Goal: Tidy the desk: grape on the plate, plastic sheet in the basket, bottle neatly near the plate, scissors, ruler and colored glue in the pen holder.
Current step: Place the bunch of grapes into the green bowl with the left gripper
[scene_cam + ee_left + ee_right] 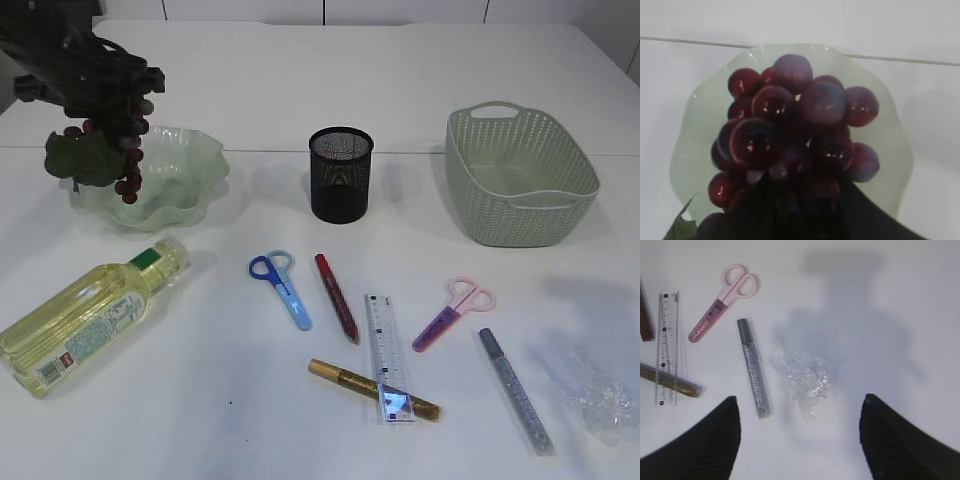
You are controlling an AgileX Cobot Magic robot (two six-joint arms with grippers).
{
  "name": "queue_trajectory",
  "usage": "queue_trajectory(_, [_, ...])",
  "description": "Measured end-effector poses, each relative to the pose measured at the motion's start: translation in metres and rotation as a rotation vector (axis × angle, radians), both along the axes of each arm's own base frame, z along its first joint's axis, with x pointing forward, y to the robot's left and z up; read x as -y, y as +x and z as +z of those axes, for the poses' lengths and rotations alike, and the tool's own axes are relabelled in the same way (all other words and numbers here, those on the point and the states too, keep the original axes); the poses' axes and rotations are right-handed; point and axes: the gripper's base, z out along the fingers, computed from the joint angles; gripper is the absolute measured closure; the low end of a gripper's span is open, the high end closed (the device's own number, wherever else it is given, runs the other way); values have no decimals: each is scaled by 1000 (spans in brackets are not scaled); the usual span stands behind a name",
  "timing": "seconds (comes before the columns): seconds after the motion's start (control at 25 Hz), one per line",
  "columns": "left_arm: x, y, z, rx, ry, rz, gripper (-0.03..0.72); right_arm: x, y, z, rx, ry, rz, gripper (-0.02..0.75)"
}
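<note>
1. The right claw (799, 440) was wide open above the plastic (802, 375), near the silver glue (754, 369). It could grab the glue too.
2. The bottle (90, 312) lay flat and could roll.
3. The left claw (100, 75) seemed shut on the grapes (790, 130) over the plate (890, 145). Dropped crooked, they could spill out.

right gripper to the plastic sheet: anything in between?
Nothing visible. The right gripper is open above the plastic sheet, with only bare table between the fingers. The silver glue lies just left of the sheet, apart from it and outside a straight descent.
</note>
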Motion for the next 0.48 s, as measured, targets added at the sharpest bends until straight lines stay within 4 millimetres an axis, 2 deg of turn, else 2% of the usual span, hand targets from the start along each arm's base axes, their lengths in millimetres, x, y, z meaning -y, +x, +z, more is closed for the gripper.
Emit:
queue_trajectory(0.12, [1, 7, -14, 8, 0, -9, 504, 0, 2, -2, -11, 0, 0, 162])
queue_trajectory(0.2, [2, 9, -20, 6, 1, -12, 465, 0, 3, -3, -18, 4, 0, 162])
queue_trajectory(0.32, [2, 11, -25, 3, 7, -15, 369, 0, 4, -4, -24, 7, -1, 162])
queue_trajectory(0.48, [2, 12, -20, 14, 8, -15, 215, -1, 6, -6, -34, 20, -2, 162])
